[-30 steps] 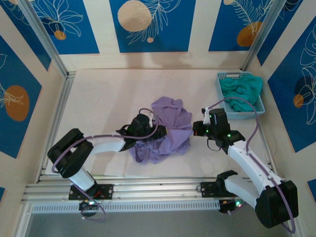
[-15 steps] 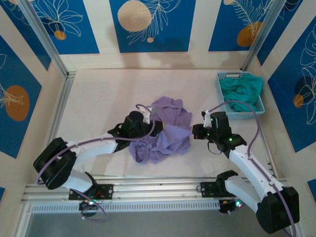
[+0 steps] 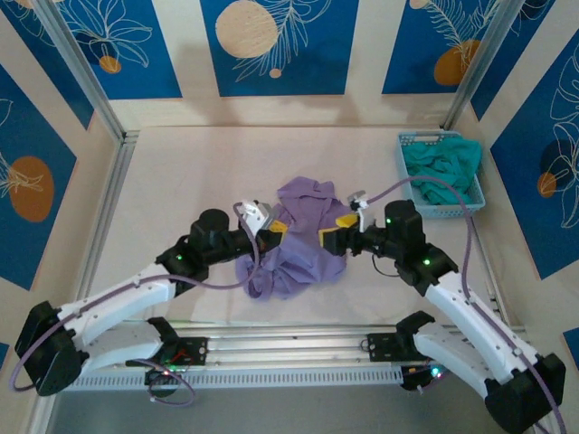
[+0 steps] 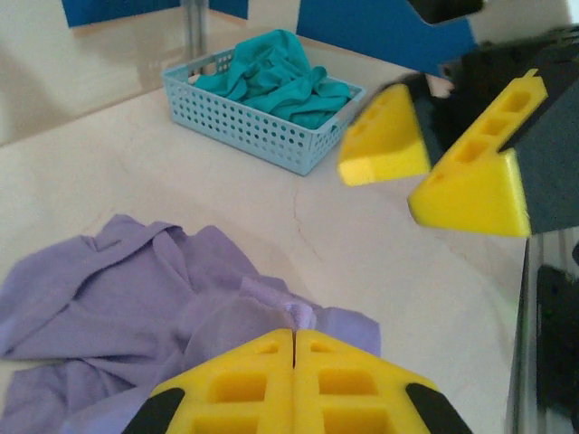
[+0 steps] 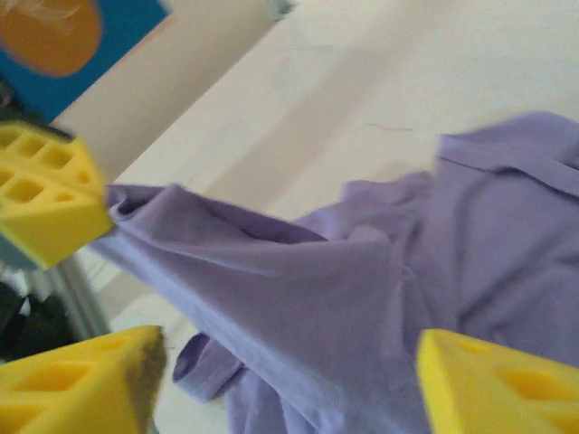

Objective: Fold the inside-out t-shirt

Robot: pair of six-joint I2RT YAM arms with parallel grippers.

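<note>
Find the inside-out t-shirt crumpled mid-table, lavender. Pinched on its left part by the left gripper, fingers pressed together on a raised fold. Flanked at the right edge by the right gripper, jaws spread wide, gripping nothing, cloth below between them. Far right: blue basket with teal garment.

Lavender t-shirt: wrinkled, unfolded heap at center frame on the counter, short sleeve toward top. In rt wrist view one fold forms a taut ridge to upper left, prob. lifted.
</note>
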